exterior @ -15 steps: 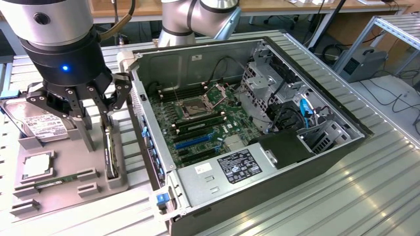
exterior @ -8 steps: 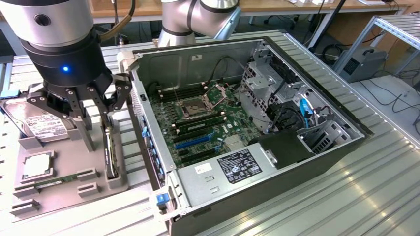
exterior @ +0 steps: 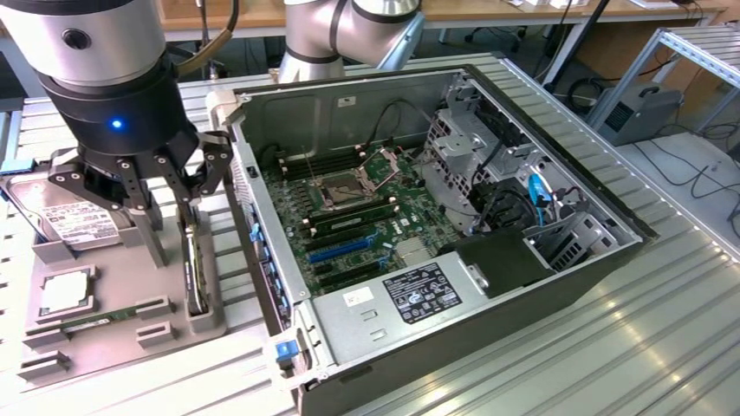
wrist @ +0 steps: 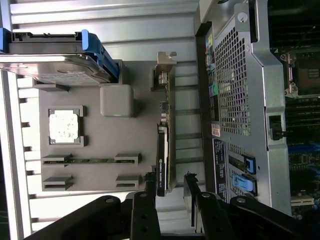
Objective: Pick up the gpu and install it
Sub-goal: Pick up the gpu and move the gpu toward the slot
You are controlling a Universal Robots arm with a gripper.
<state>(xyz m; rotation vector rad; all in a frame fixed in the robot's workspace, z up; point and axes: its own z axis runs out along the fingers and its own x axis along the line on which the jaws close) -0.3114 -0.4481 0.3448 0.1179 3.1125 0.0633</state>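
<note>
- The gripper (exterior: 173,204) (wrist: 170,182) hangs over the grey holder tray (exterior: 116,347) (wrist: 100,145) at the exterior view's left. Its jaws are part open and grip nothing.
- In the wrist view the two black fingertips (wrist: 150,180) stand on either side of one end of the gpu (exterior: 199,269) (wrist: 162,150). One tip is just beside the card and the other stands a little apart from it.
- Furthest to the exterior view's left, a silver hard drive (exterior: 64,217) (wrist: 55,70) leans in its cradle on the tray.
- In front of it a square processor chip (exterior: 64,293) (wrist: 64,125) lies flat in a recess.
- Near the chip a narrow green memory stick (exterior: 104,316) (wrist: 90,160) sits on edge in its slot.
- The gpu stands on edge in a slot along the tray's side nearest the computer case (exterior: 578,277) (wrist: 235,90), its silvery bracket at the end away from the fingers.
- To the right the case lies open with the motherboard (exterior: 370,225) exposed, an empty processor socket (exterior: 347,184) near its middle.
- A labelled power supply (exterior: 405,303) sits at the case's near end.
</note>
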